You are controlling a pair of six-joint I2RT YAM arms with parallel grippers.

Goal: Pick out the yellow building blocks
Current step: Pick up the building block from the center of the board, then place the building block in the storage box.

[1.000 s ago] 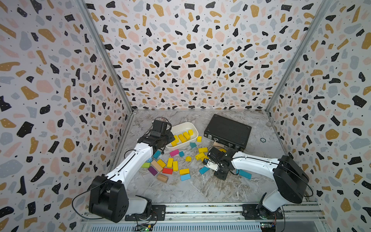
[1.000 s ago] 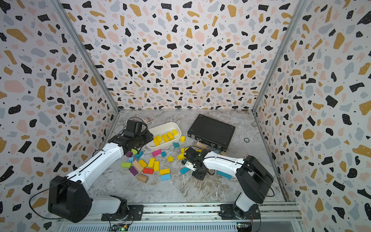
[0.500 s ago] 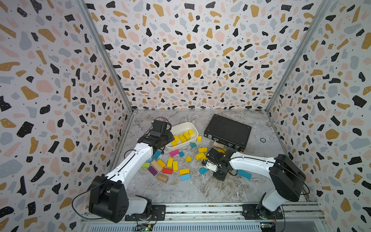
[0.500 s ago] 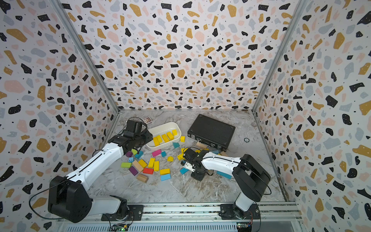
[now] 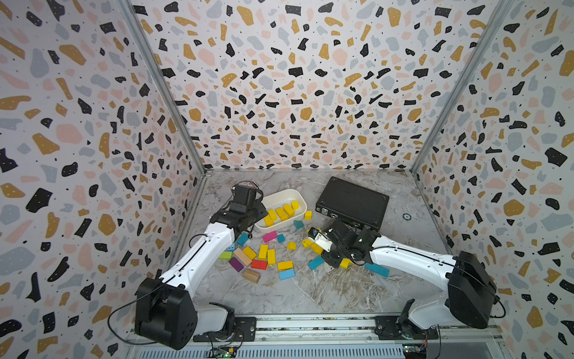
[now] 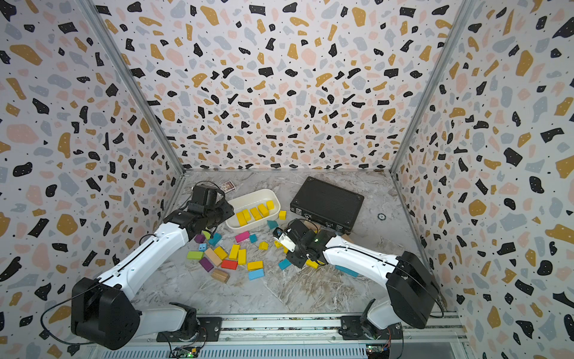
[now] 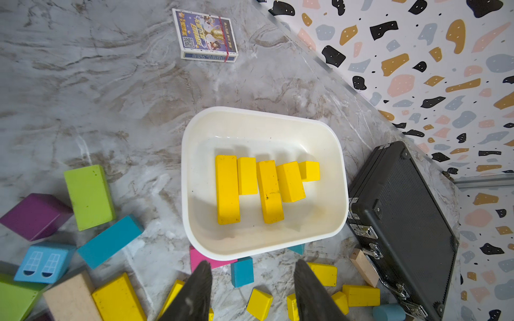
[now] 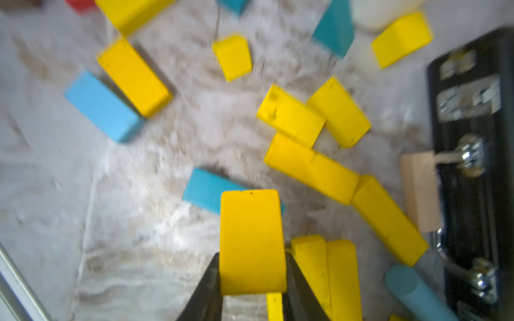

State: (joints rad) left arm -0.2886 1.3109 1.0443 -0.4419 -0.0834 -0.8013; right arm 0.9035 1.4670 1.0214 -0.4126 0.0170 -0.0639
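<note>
- Left gripper (image 7: pixel 253 265): fingers apart with nothing between them. It hangs over the table just beside the tub's near rim, above a teal cube (image 7: pixel 242 273), and touches no yellow block.
- Tub (image 7: pixel 192 139): five yellow blocks (image 7: pixel 267 189) lie side by side on its floor. That is the finished part of the task.
- Table middle: yellow bars (image 5: pixel 266 252) and cubes lie loose among green, purple, red, pink, blue and tan blocks, some touching them. One yellow cube (image 5: pixel 307 214) sits just beside the tub's far end.
- Right gripper (image 8: pixel 251 258): its fingers are clamped on the two long sides of a yellow block (image 8: pixel 251 236), which juts out past the tips. The block appears to be lifted clear of the table, over a teal bar (image 8: pixel 204 191). The tub is well apart from it, across the loose pile toward the left arm.
- Beside that gripper: a cluster of yellows (image 8: pixel 311 166) lies end to end and touching, between the gripper and the black case (image 5: pixel 352 199).
- Judgement: less than half done. More yellows lie loose than are in the tub, and the held block has yet to reach it.
</note>
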